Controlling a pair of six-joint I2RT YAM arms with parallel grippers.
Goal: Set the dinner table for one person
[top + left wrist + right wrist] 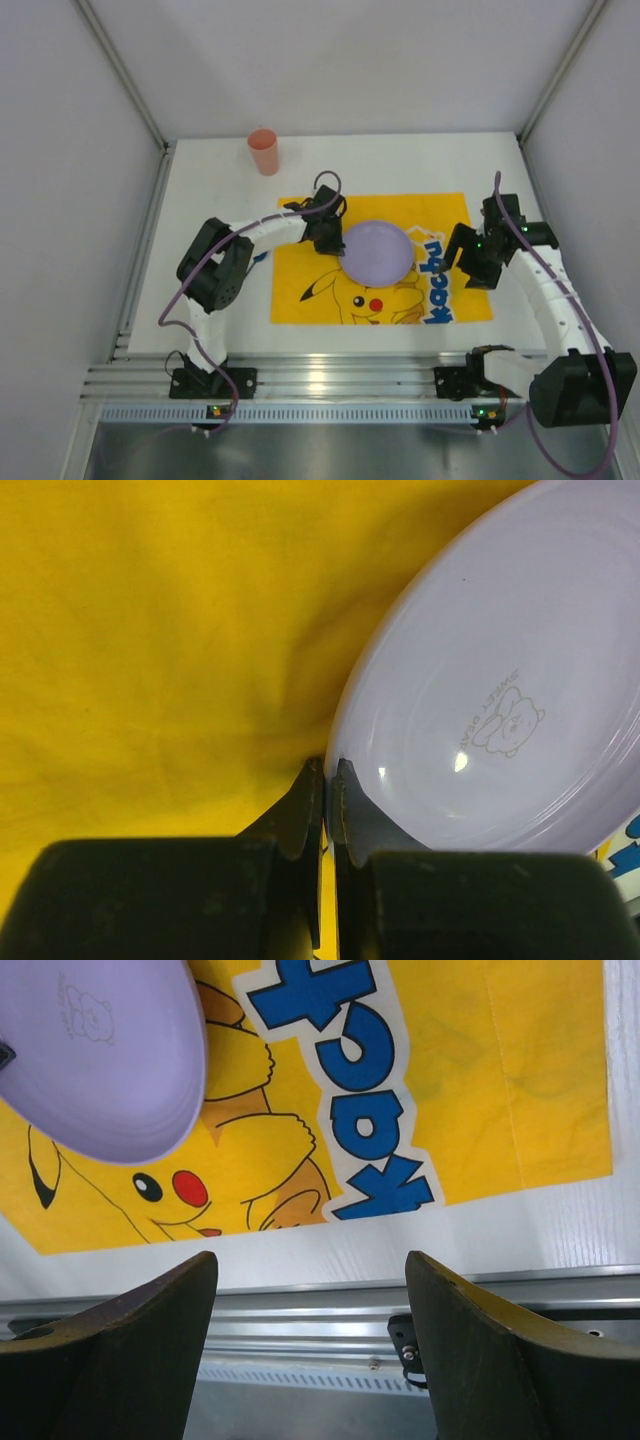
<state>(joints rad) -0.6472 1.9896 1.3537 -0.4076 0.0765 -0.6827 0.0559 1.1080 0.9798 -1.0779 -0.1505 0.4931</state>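
Observation:
A lilac plate [376, 250] shows against the yellow Pikachu cloth [300, 290] in the middle of the white dinner table [210, 180]. My left gripper [328, 232] is at the plate's left rim. In the left wrist view the gripper [327, 770] is shut on the rim of the plate [500, 680], one jaw outside and one inside. I cannot tell whether the plate is lifted off the cloth [150, 630]. My right gripper [458, 258] hovers to the right of the plate, over the cloth's right part. It is open and empty [310, 1257]; the plate [100, 1060] shows at the upper left.
A pink cup [264, 151] stands upright on the table at the back left, off the cloth. The ribbed aluminium rail [330, 380] runs along the near edge and also shows in the right wrist view [300, 1300]. Grey walls close in the other three sides.

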